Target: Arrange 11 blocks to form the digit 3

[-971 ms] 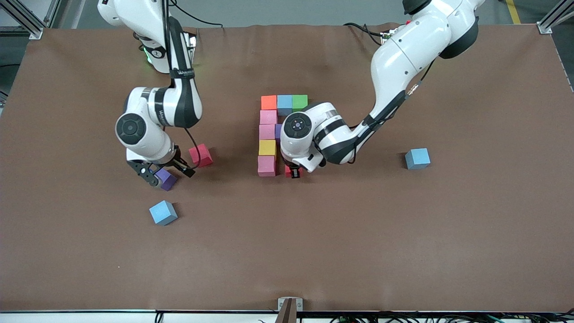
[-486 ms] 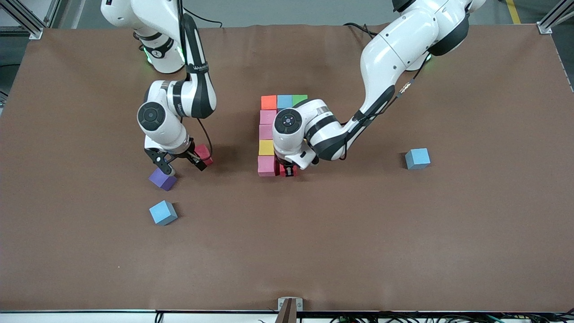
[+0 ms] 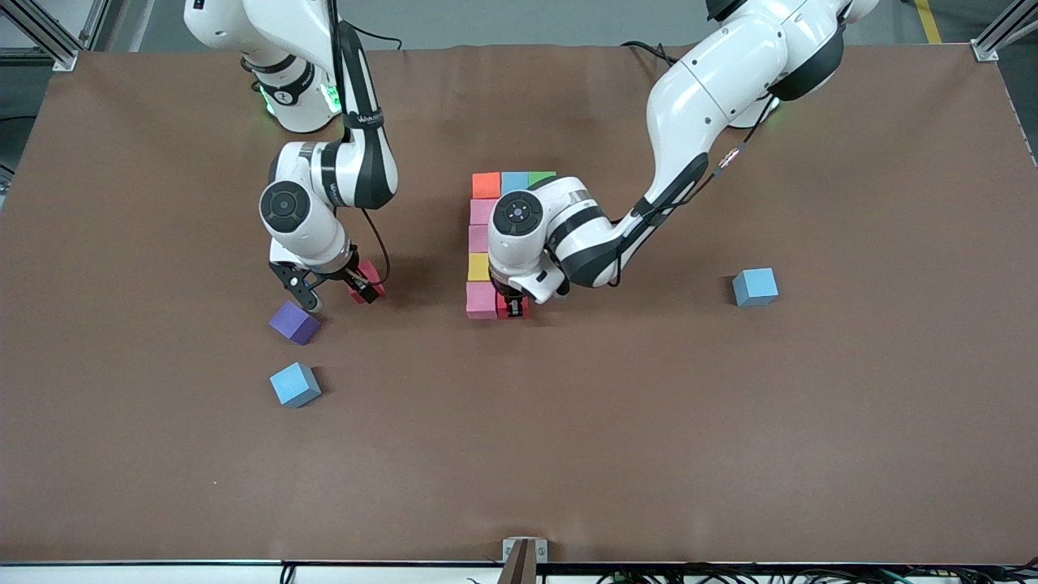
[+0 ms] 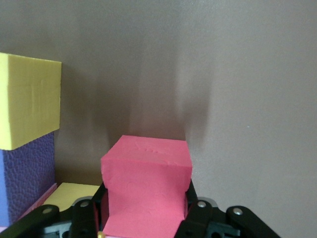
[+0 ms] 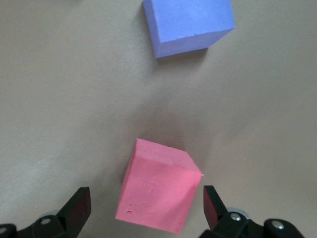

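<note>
- A red matte foam cube (image 4: 147, 184) is held between the closed-in fingers of the left gripper (image 3: 512, 307), low at the table; in the front view only a sliver of red shows, just beside the pink foam cube (image 3: 481, 299) at the near end of the column.
- The column of foam cubes is seen running from that pink cube up through a yellow foam cube (image 3: 478, 266) and two more pink cubes (image 3: 479, 224) to an orange foam cube (image 3: 486, 185). Beside the orange one lie a light blue cube (image 3: 513, 181) and a green cube (image 3: 541, 176) — both partly covered by the left arm.
- In the left wrist view a purple block (image 4: 27, 173) is seen beside the held cube, under a yellow face.
- The right gripper (image 3: 328, 293) is spread wide, its fingers (image 5: 78, 207) on either side of a loose red foam cube (image 5: 161, 184) on the brown table cover (image 3: 649, 422); contact cannot be made out.
- A purple foam cube (image 3: 293, 323) lies just beside that gripper, nearer the front camera; a light blue foam cube (image 3: 295, 384) lies nearer still.
- Another light blue cube (image 3: 755, 286) rests well apart, toward the left arm's end of the table.
</note>
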Controlling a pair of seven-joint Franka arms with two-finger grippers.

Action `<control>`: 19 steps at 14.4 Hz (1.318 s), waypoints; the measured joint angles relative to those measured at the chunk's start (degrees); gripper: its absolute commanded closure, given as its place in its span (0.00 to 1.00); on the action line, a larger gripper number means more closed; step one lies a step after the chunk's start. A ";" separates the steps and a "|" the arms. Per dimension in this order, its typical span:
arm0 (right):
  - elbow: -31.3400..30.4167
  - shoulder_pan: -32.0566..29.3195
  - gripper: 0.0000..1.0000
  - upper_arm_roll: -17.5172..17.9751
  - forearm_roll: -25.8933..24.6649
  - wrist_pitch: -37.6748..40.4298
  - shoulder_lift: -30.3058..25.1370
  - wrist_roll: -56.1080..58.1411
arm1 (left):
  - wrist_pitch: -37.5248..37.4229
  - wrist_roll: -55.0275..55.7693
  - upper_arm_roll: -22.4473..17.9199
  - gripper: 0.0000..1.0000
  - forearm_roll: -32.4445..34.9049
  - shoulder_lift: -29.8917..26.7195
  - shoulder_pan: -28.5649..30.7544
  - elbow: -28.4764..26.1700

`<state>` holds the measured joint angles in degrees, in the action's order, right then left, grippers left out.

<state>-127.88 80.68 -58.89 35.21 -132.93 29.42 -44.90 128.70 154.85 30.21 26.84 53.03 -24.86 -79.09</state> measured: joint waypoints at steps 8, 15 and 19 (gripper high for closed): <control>-1.38 -0.16 0.00 0.75 5.07 0.01 0.10 -0.61 | 0.49 -0.08 -0.60 0.00 0.00 -0.22 0.30 0.87; -1.70 -5.30 0.28 5.77 5.23 -0.64 1.15 -0.74 | -6.67 -0.55 -0.09 0.00 -2.26 -5.03 0.78 0.75; -1.09 -6.04 0.52 5.78 5.28 -0.66 1.15 -0.74 | -10.47 -8.19 5.50 0.00 -2.28 -7.96 8.25 -2.71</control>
<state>-128.98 74.65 -53.11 40.49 -133.59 30.58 -45.64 118.24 146.65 35.71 24.56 45.07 -16.61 -81.80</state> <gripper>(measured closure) 0.313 0.000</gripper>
